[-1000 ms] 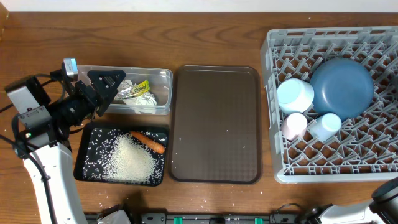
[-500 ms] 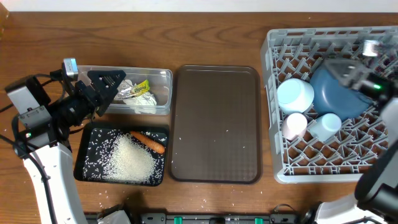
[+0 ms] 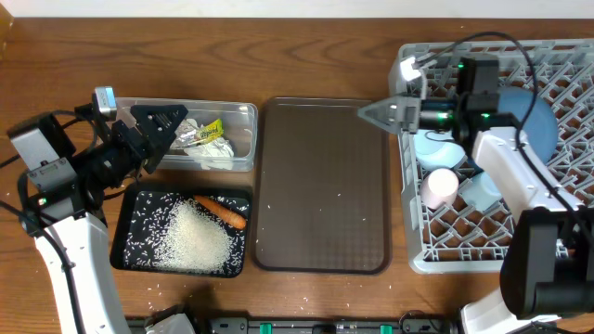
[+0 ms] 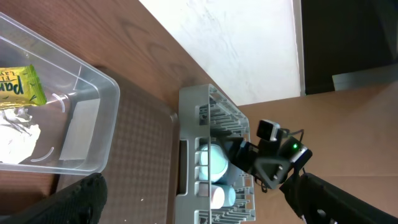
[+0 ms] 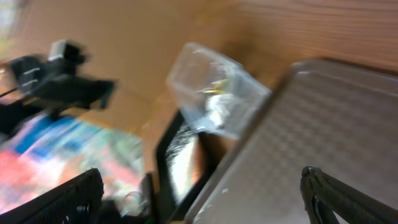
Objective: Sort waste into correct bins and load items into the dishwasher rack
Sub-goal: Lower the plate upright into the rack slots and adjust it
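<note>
The clear tub (image 3: 243, 111) holds crumpled foil (image 3: 193, 138), a green-yellow wrapper (image 3: 214, 128) and a white tissue wad (image 3: 219, 154). The black tray (image 3: 124, 234) holds rice (image 3: 196, 237) and a carrot piece (image 3: 224, 211). The grey rack (image 3: 419, 252) holds the blue plate (image 3: 545, 127), light-blue bowl (image 3: 434, 148), pink cup (image 3: 438, 186) and blue cup (image 3: 479, 191). My left gripper (image 3: 160, 124) is open and empty over the tub's left end. My right gripper (image 3: 376, 113) is open and empty at the rack's left edge, pointing left. The chopsticks are out of view.
The brown serving tray (image 3: 320, 186) lies between the bins and the rack, with a few stray rice grains on it. The left wrist view shows the tub (image 4: 93, 124) and the rack (image 4: 193, 124). The blurred right wrist view shows the tub (image 5: 217, 93) and brown tray (image 5: 311, 137).
My right arm has come in from the lower right, crossed over the rack and reached its left edge by the brown tray. My left arm has not moved.
</note>
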Controlling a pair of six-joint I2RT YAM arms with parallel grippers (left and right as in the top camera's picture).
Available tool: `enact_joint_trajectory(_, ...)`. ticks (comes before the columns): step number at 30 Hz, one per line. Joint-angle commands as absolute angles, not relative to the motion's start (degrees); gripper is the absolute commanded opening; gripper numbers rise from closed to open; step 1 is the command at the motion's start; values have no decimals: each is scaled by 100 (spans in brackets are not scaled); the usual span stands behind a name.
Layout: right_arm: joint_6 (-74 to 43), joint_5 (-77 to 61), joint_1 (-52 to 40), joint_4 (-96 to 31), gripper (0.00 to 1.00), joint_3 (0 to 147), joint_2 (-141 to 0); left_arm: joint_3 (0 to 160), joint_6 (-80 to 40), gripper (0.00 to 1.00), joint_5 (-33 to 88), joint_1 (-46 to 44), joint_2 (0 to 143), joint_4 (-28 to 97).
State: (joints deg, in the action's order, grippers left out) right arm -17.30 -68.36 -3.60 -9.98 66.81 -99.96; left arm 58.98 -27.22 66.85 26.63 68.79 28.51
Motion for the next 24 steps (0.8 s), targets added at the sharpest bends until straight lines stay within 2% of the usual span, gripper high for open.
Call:
enact_joint_trajectory(1, -2235, -5542, -502, -1015, 99, 6751, -9918, 5948, -2773, 99, 6676, 2694, 6847, 2860)
enact_joint_trajectory(5, -2222, -4543, -576, -1568, 99, 6751, -9443, 5948, -2773, 99, 6676, 2694, 6847, 2860)
enact_joint_trajectory(7, -2137, -3476, -585, -2204, 99, 6751, -8954, 5948, -2773, 99, 6676, 2694, 6847, 2860)
enact_joint_trajectory(13, -1402, 1173, -814, -4388, 99, 6751, -7081, 5948, -2773, 99, 6676, 2694, 6847, 2860)
enact_joint_trajectory(14, -1208, 1616, -834, -4613, 99, 6751, -6801, 5948, -2773, 99, 6676, 2694, 6847, 2860)
enact_joint_trajectory(17, -902, 2171, -805, -4851, 99, 6751, -6165, 5948, -2773, 99, 6676, 2694, 6847, 2860)
enact_joint_trajectory(24, -666, 1800, -779, -4910, 99, 6751, -5581, 5948, -2773, 99, 6676, 2694, 6847, 2860)
